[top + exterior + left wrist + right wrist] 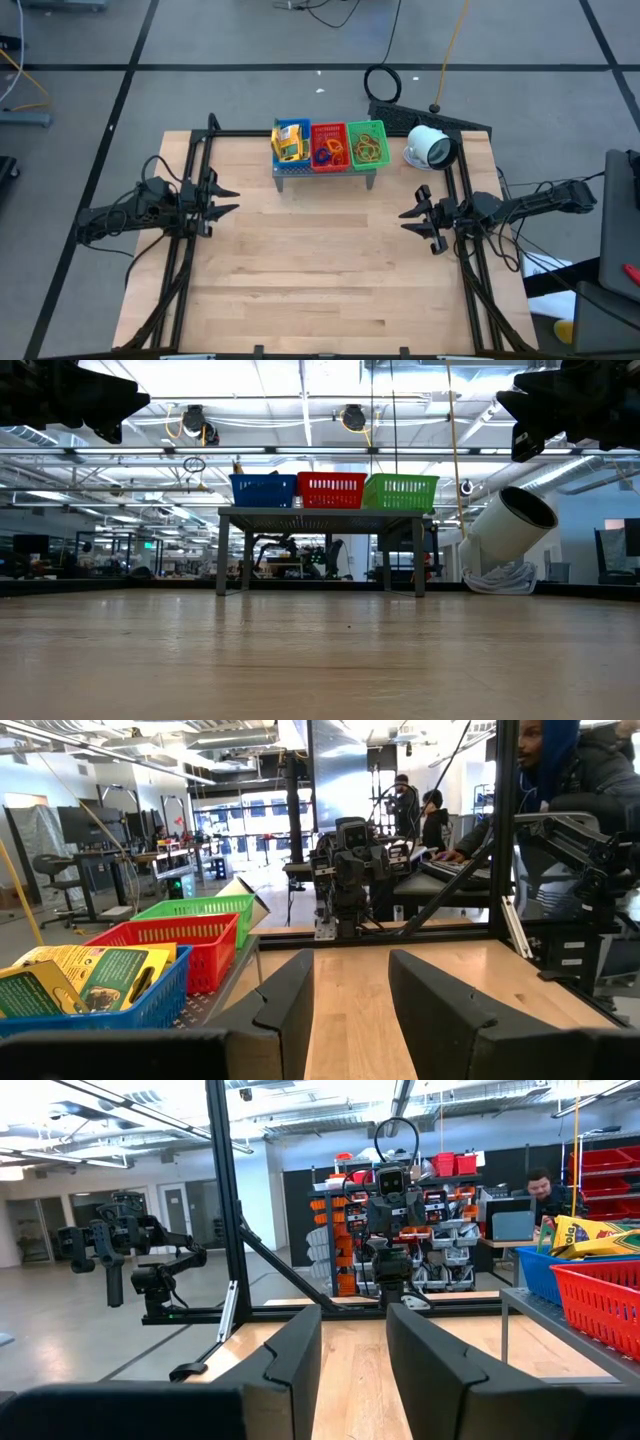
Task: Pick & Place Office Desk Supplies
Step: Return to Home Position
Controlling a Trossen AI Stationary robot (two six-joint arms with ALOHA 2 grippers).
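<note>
Blue basket (pixel 290 143), red basket (pixel 328 146) and green basket (pixel 367 146) sit in a touching row on the grey perforated stand (pixel 325 171) at the far middle of the wooden table (pixel 320 280). The blue one holds yellow crayon packs (pixel 291 149) and the green one rubber-band loops (pixel 368 152) (the red one's contents are too small to name). The left gripper (pixel 234 200) hovers at the table's left edge and the right gripper (pixel 405 220) near its right, both well apart from the stand, fingers spread and empty.
</note>
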